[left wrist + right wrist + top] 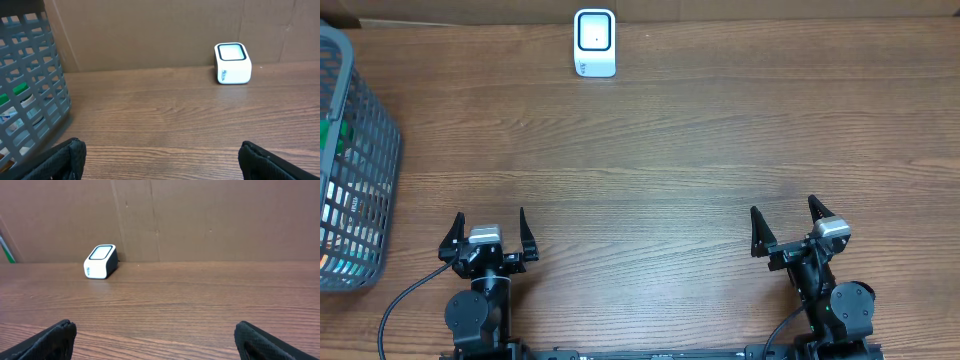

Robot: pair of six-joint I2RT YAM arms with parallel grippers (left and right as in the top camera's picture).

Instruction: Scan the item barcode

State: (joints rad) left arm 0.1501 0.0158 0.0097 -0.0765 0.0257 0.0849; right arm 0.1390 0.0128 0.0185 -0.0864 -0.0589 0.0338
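The left tool (490, 214) and right tool (782, 205) are black, silver-capped, with black cables (395, 300).

Looks evenly and softly lit from above, leaving no hard shadows on the wooden table (670, 150) and only a thin dark rim beside the white scanner (594, 43). Reads crisp overhead, softer and slightly grainy in both wrist views, with near fingertips (65, 161) blurred into dark lumps at the lower corners. Washes out the scanner's pale top and bends the grey basket (30, 90) at the frame edge.
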